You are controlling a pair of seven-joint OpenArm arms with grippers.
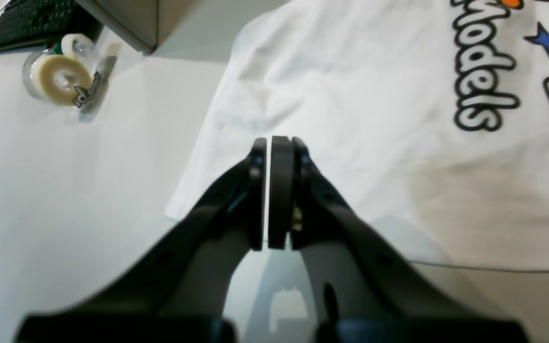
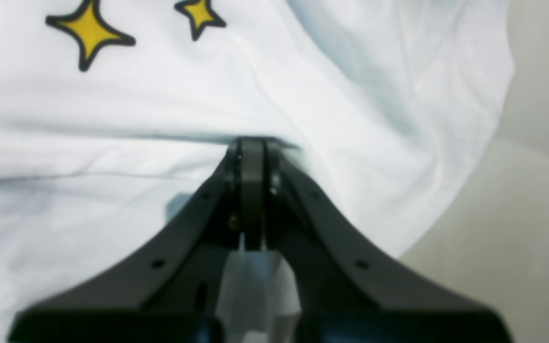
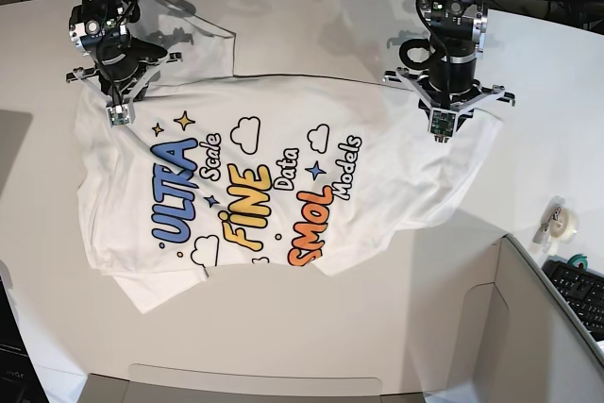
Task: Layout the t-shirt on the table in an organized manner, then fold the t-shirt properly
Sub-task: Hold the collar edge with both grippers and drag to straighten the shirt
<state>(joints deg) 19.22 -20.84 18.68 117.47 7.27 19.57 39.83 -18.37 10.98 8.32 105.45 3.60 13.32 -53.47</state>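
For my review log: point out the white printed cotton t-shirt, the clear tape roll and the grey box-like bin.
White printed cotton t-shirt point(image 3: 274, 120), base view, plain chest fabric.
Clear tape roll point(image 1: 60, 78), left wrist view, cream core.
Grey box-like bin point(image 3: 528, 327), base view, side wall.

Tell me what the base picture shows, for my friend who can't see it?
A white t-shirt with colorful words lies spread, a bit wrinkled, on a white table. Two robot arms hang over its far edge, the left gripper and right gripper both shut. Tape rolls sit near the table's right side.
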